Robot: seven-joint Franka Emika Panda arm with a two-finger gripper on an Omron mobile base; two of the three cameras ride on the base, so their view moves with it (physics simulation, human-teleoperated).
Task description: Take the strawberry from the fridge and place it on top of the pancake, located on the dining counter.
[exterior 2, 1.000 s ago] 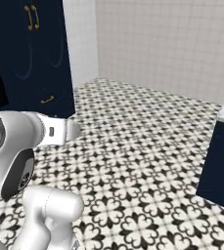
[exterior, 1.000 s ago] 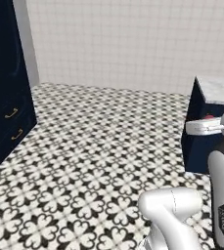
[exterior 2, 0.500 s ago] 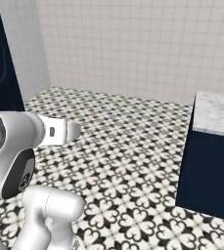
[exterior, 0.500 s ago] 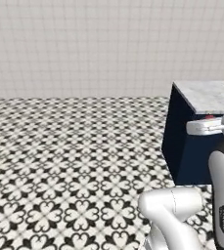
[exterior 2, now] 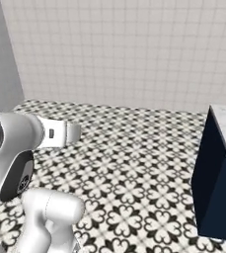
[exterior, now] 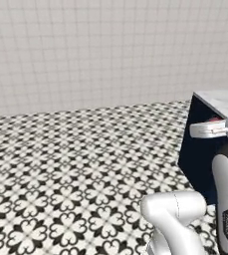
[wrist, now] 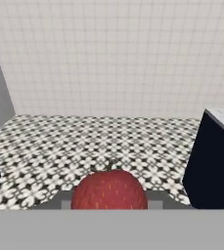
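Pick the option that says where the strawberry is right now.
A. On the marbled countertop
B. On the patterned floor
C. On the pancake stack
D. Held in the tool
D: in the hand view the strawberry sits between the fingers of the tool, above the patterned floor, apart from the dining counter.

Strawberry [wrist: 109, 189] low in front of the hand; dining counter [exterior 2: 223, 178] to the right, tiled wall [exterior 2: 134, 49] behind.

glossy white rounded arm links [exterior 2: 50, 212]; dark grey joint caps; small dark marking on forearm
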